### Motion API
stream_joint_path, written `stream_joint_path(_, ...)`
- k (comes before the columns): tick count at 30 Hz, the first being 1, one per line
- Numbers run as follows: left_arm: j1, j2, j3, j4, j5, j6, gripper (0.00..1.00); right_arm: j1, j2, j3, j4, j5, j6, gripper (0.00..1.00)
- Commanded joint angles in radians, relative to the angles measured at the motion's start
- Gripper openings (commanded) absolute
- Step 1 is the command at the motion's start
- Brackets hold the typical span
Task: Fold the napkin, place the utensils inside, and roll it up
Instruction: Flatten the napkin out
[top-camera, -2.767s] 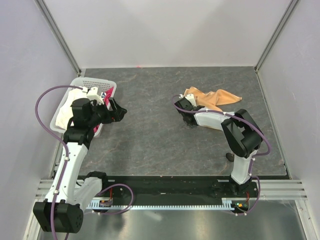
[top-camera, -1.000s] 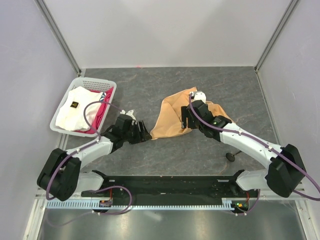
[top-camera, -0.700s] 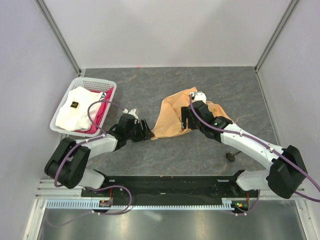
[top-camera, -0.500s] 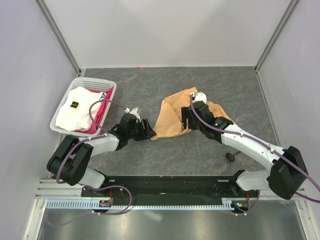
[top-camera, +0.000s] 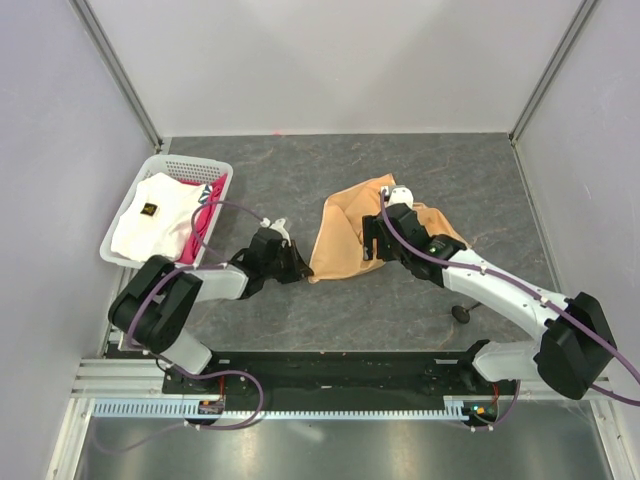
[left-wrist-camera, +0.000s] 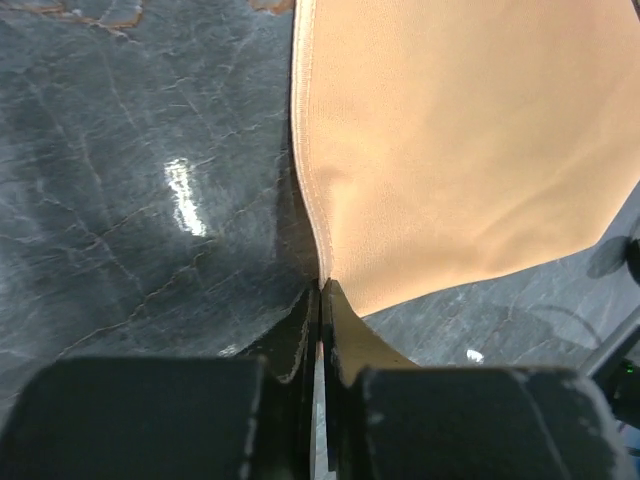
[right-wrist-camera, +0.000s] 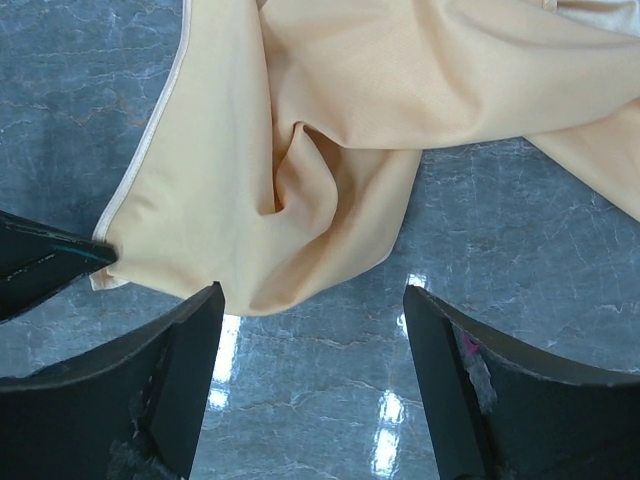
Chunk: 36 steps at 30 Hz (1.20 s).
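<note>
On the table (top-camera: 300, 320) lie one napkin (top-camera: 345, 235), one spoon (top-camera: 461, 313).

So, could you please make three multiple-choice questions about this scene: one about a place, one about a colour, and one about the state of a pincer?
1. Where does the basket stand?
A. at the right edge of the table
B. at the far left of the table
C. between the two arm bases

2. What colour is the napkin?
A. blue
B. green
C. peach-tan

3. How is the left pincer?
A. shut on a corner of the napkin
B. wide open over the basket
C. shut on nothing

Answers:
1 B, the top view shows it at the left side, away from the arm bases.
2 C, all three views show that colour.
3 A, the left wrist view shows it clamped on the napkin's corner.
</note>
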Motion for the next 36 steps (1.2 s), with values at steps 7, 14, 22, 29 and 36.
stream_joint_path(7,-0.003,-0.278,0.251,-0.188,-0.021,0.036,0.02,-0.102,-0.017,-0.046,0.000,0.004,0.026,0.85)
stream_joint_path(14,0.047,-0.521,0.475,-0.591,-0.138,0.159,0.02,-0.257,0.070,0.008,0.004,-0.068,-0.023,0.86)
stream_joint_path(22,0.144,-0.605,0.515,-0.654,0.033,0.176,0.02,-0.222,0.058,-0.025,0.177,-0.380,0.021,0.85)
stream_joint_path(29,0.156,-0.550,0.574,-0.656,0.096,0.183,0.02,0.092,0.118,-0.046,0.303,-0.288,0.031,0.85)
stream_joint_path(36,0.165,-0.538,0.600,-0.654,0.110,0.182,0.02,0.243,0.247,0.048,0.342,-0.180,0.002,0.86)
